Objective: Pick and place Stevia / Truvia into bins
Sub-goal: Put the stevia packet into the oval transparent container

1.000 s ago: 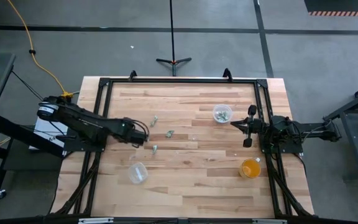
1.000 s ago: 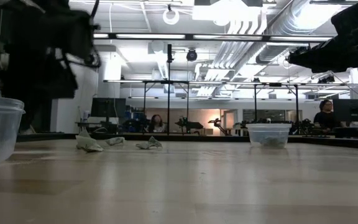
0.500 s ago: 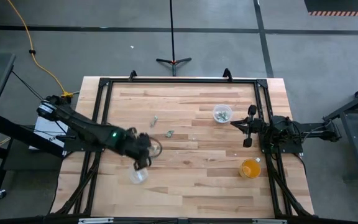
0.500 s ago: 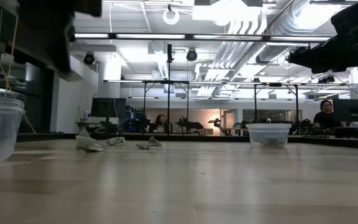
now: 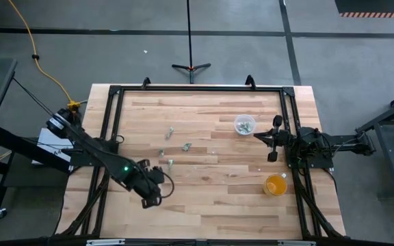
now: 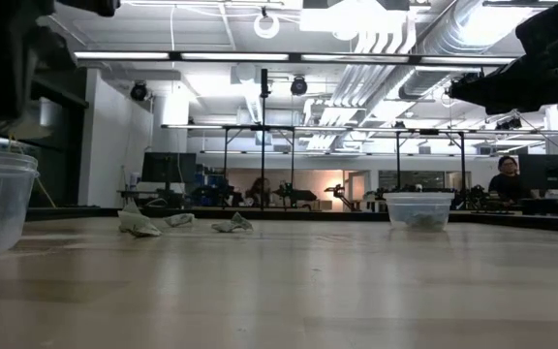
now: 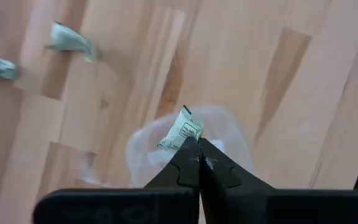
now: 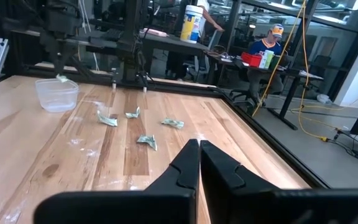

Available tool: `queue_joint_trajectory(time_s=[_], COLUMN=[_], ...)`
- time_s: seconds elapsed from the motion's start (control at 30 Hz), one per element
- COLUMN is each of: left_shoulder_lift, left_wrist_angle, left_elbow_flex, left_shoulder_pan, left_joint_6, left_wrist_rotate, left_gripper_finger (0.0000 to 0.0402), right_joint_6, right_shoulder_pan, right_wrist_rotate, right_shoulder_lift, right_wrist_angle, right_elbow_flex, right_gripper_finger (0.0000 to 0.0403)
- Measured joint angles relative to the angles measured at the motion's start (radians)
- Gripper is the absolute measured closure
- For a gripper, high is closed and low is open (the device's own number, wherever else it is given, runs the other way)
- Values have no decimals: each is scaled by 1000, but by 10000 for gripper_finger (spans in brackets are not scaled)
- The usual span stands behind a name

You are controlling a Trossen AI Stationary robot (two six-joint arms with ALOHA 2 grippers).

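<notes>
Two dark, slender jointed arms, matte black throughout. Small green indicator light on the left arm (image 5: 124, 169). Black tapered fingers (image 7: 185, 163) with pointed tips. Black cabling looped along the right arm (image 5: 306, 142).

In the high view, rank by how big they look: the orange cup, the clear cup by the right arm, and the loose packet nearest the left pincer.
1. Orange cup.
2. Clear cup, slightly smaller, close call.
3. Loose packet, by far the smallest.

Pale green-white packet (image 7: 181, 129) — orange cup (image 5: 276, 184)
</notes>
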Motion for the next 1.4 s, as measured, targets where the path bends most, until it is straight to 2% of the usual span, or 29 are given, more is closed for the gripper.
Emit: queue_joint_trajectory(time_s=[0.2,0.47,0.73,0.83,0.97,1.07,1.13,1.2,1.27,1.33,1.4], left_shoulder_lift=[47,50,50,50,49,49,49,49,49,49,60], left_wrist_angle=[-57,-69,-68,-64,-71,-91,-86,-51,-11,21,62], left_elbow_flex=[0,0,0,0,0,0,0,0,1,1,1], left_shoulder_pan=[-1,1,1,1,1,1,14,49,114,190,272], left_joint_6=[-77,-83,-125,-128,-123,-57,-9,-23,-35,-50,-71], left_wrist_rotate=[82,4,33,26,-47,-114,-226,-349,-411,-390,-294], left_gripper_finger=[339,334,332,319,270,225,200,182,171,166,163], right_joint_6=[0,0,0,0,0,0,0,-4,-4,-3,-3], right_shoulder_pan=[0,0,0,0,0,0,0,0,0,0,0], right_wrist_rotate=[-1,-1,-1,-1,0,0,0,0,0,0,0], right_shoulder_lift=[0,-1,-1,-1,-1,-1,-1,-1,-1,-1,-1], right_wrist_angle=[-8,-13,-14,-14,-14,-14,-14,-14,-14,-14,-14], right_elbow_flex=[1,2,2,2,2,2,2,2,2,2,2], right_gripper_finger=[400,402,397,400,402,401,400,402,402,401,400])
